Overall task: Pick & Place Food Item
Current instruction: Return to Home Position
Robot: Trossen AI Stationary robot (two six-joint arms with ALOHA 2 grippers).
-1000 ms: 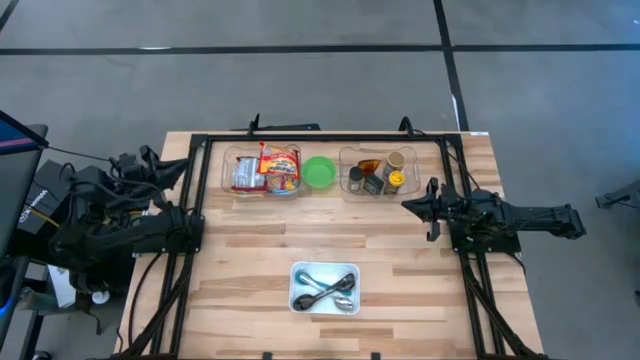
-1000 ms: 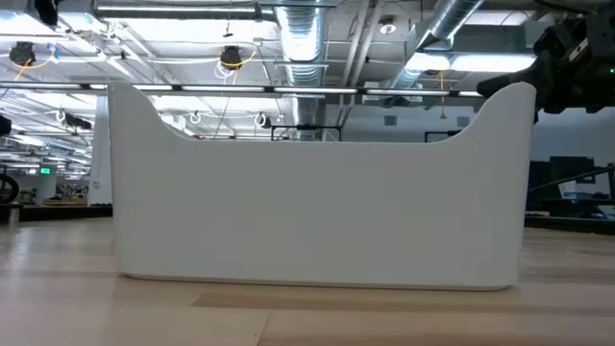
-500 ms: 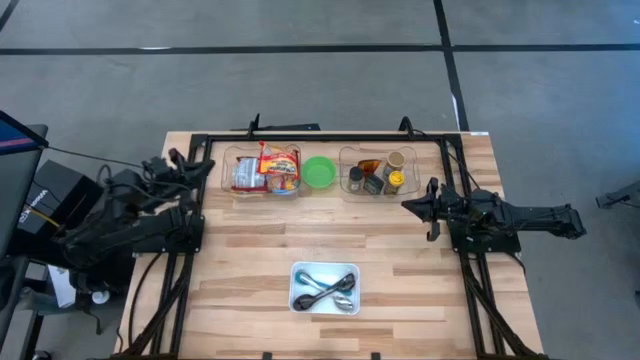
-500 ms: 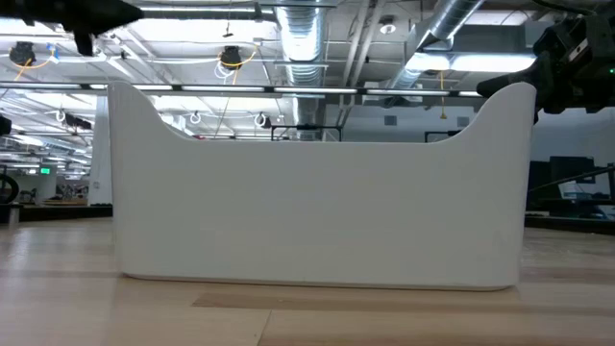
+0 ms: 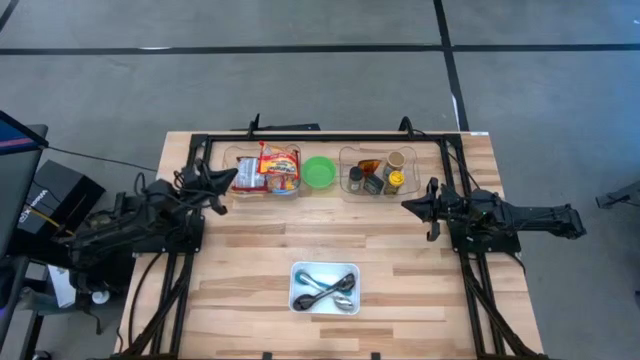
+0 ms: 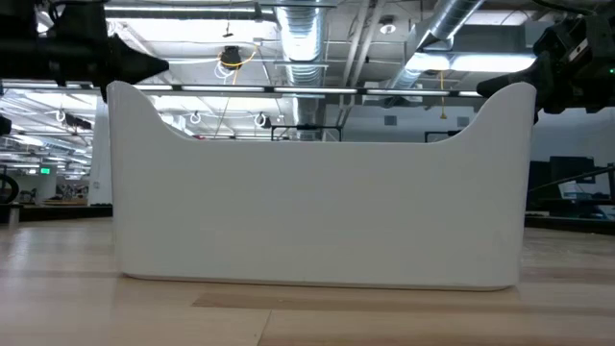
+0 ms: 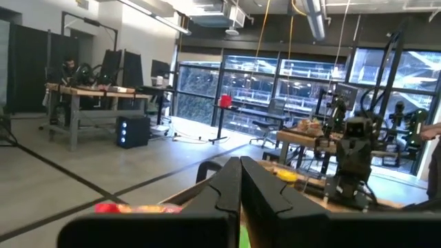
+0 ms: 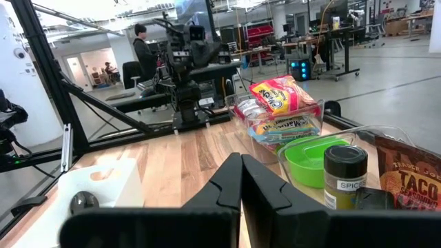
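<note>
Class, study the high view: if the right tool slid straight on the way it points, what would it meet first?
Likely the left arm, across the table. The right tool, shut, points along bare wood toward it; heights are unclear.

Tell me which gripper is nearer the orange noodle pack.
Left. The left gripper sits beside the bin holding the orange noodle pack; the right gripper is beyond the green bowl.

Here comes the left gripper (image 5: 218, 187), swinging off the frame's left edge, down and rightward, until it sits just beside the left transparent bin (image 5: 240, 152) at centre-left of the high view. In the low view, the left arm (image 6: 86, 62) has dropped from the top-left corner to the level of the white bin (image 6: 317, 192) rim.
</note>
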